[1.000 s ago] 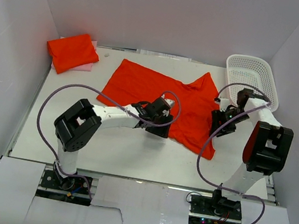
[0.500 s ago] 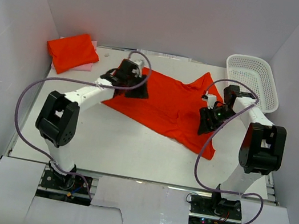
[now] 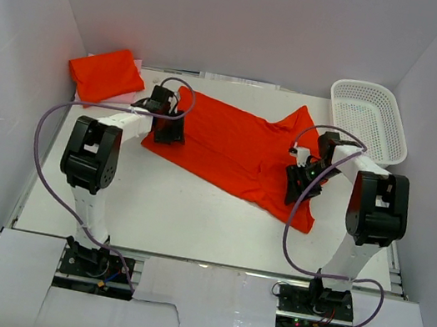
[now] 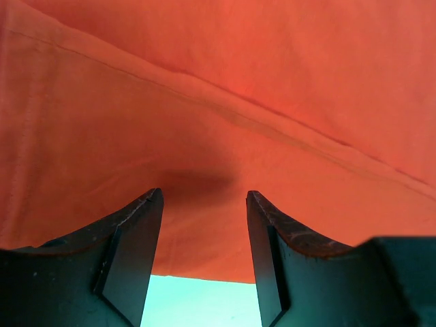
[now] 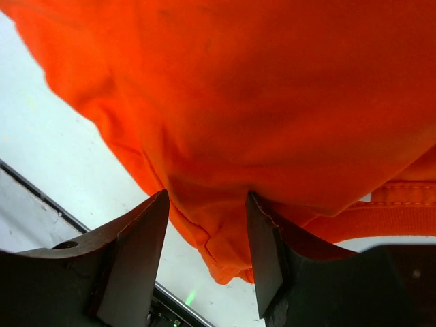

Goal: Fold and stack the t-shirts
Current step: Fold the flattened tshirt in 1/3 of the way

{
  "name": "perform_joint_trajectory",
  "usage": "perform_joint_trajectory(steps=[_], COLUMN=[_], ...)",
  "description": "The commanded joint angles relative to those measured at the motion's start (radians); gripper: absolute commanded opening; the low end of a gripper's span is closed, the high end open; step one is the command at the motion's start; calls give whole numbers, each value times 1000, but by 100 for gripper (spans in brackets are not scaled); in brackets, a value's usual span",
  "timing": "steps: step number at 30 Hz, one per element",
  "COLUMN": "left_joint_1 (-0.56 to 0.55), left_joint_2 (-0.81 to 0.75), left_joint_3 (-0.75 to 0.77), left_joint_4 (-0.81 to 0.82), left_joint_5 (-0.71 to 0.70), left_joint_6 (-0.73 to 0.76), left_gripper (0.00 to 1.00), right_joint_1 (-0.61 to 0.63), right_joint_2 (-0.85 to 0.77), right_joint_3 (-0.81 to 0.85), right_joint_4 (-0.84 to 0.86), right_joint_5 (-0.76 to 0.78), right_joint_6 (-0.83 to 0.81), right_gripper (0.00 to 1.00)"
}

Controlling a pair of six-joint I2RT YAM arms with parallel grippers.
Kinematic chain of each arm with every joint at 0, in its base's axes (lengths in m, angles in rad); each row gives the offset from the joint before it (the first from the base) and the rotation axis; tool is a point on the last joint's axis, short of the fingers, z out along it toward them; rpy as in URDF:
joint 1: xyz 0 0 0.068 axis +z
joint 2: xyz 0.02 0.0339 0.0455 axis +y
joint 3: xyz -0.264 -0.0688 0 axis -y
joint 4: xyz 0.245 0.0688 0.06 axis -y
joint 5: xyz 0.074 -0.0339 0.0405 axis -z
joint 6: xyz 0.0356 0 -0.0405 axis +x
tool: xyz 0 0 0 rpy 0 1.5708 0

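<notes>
Now t-shirt [image 3: 231, 142] runs upper-left to lower-right; left hand [image 4: 203, 196] open, right hand [image 5: 208, 196] grip unclear.

Bright, even, diffuse light fills the overhead view, bounced by the white walls [image 3: 227, 21]. Only faint shadows lie beneath the left gripper [image 3: 166, 130] and the right gripper [image 3: 295, 184]. In the left wrist view a soft dark shadow sits just ahead of the fingertips [image 4: 146, 214] on the t-shirt [image 4: 218, 88], which is slightly blurred. Beyond the right fingers [image 5: 129, 266], which are near-black silhouettes, the orange oversaturates.
</notes>
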Motion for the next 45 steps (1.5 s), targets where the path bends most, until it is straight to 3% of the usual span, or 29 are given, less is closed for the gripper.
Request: perform_joint_trajectory(steps=[1,12,21,27,35,45], left_joint_1=[0,-2,-3,-34,-83,-120], left_joint_2=[-11,40,32,-9,-76,-250], left_joint_3=[29,24,-62,-132,-253,-480], left_joint_4=[-6,-106,-141,-172,-205,-229], left_joint_5=[-19,-195,-202,-248,-283,-266], left_joint_6=[35,50,-5,-57,-173,-355], left_gripper=[63,63,63,63,63,63], right_joint_1=[4,-2,-22,-20,-16,-3], right_joint_2=[21,53,91,107,62,36], right_joint_3=[-16,-33,8,63,-29,-52], right_joint_4=[32,49,0,-37,25,19], right_joint_5=[65,220,290,332,413,410], right_joint_6=[33,71,15,-22,-40,-60], right_gripper=[55,56,56,56,56,56])
